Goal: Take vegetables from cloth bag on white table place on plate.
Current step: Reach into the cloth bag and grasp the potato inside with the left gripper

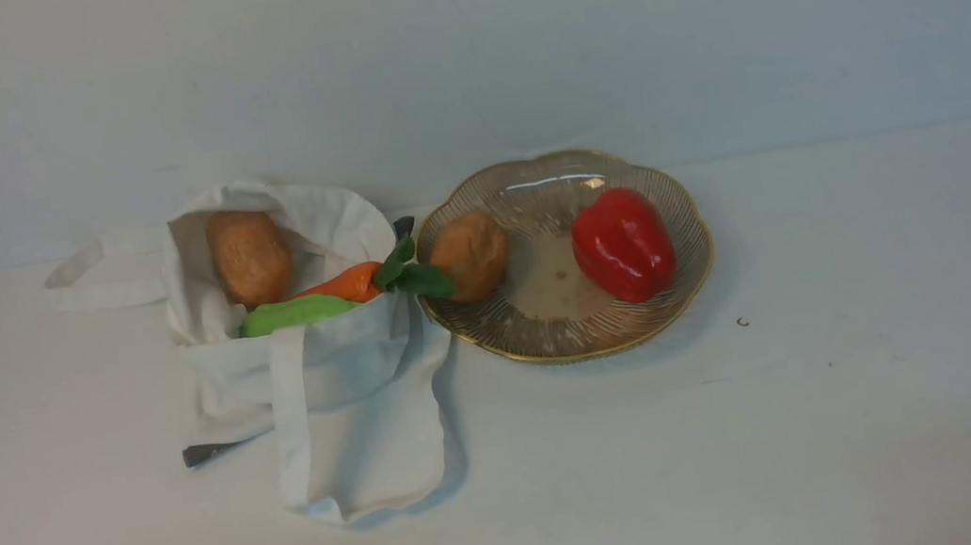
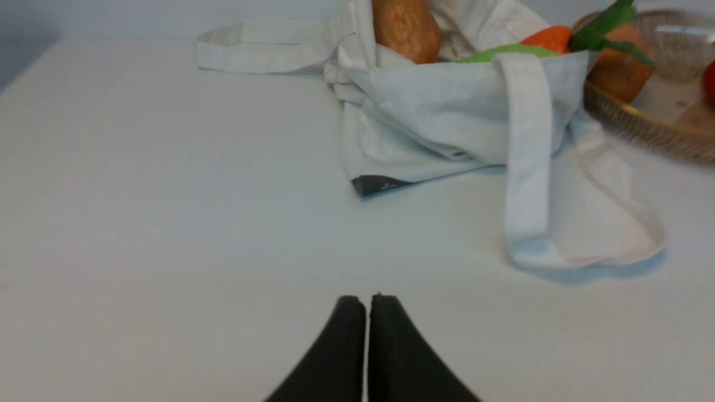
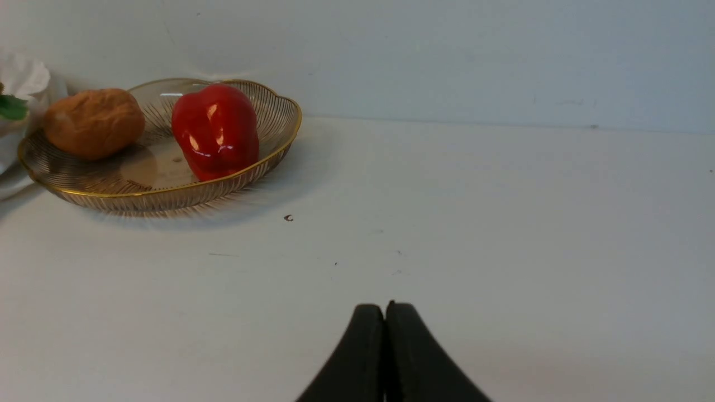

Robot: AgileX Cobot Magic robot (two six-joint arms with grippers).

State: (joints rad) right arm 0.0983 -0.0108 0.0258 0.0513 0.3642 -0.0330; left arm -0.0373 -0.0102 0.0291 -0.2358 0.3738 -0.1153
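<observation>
Nearest us, our left claw (image 2: 367,304) and right claw (image 3: 384,312) each hang over the white table (image 1: 759,462) with fingers pressed together, gripping nothing. Farther out, left of centre, the cloth bag (image 1: 338,369) lies slumped, mouth open. At its near lip the green pod (image 1: 296,313) lies left to right; just behind, the carrot (image 1: 345,284) follows the same line, leaves pointing right across the plate (image 1: 573,355) rim. Deeper in the bag sits the first potato (image 1: 249,255). The plate, just right of the bag, holds the second potato (image 1: 471,254) at left and the red pepper (image 1: 622,244) at right.
</observation>
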